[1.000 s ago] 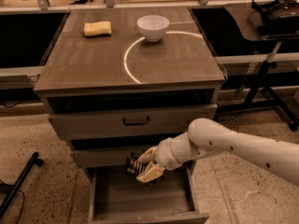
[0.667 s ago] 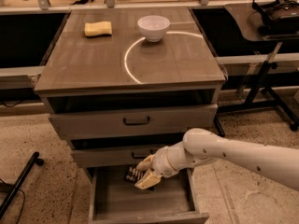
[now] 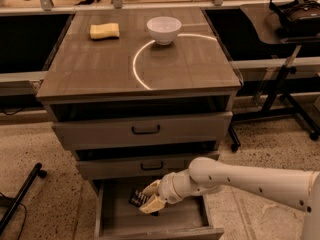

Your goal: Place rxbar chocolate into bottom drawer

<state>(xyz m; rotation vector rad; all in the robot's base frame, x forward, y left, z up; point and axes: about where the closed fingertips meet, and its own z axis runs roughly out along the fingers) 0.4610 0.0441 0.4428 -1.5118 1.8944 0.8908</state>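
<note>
Speckled floor, with one grey-brown cabinet standing on it and dark stands off to the right. Entries follow.

Counter (image 3: 100, 79): one, the cabinet's top, crossed by a bright curved line of light. On it are one yellow sponge (image 3: 104, 31), far left, and one white bowl (image 3: 164, 29), far centre, well apart from the sponge.

Drawers: three. Top drawer (image 3: 100, 132) and middle drawer (image 3: 110, 168) each have a black handle and stand slightly out. Bottom drawer (image 3: 187, 218) is pulled out farthest, its interior plain.

Arm (image 3: 250, 181): one, mine, white, reaching in low from the right.

Gripper (image 3: 150, 200): one, inside the bottom drawer's opening, below the middle drawer's front. Jaws are closed on the rxbar chocolate (image 3: 135, 198), one item in a dark wrapper. It sticks out to their left, tilted, over the rear left of the drawer. Whether it touches the drawer floor I cannot tell.

Progress, by my judgement: the bar is in hand and brought into the drawer space, so that part is done. Left to do: lower it, open the jaws, draw the arm clear. The task is late but unfinished.
</note>
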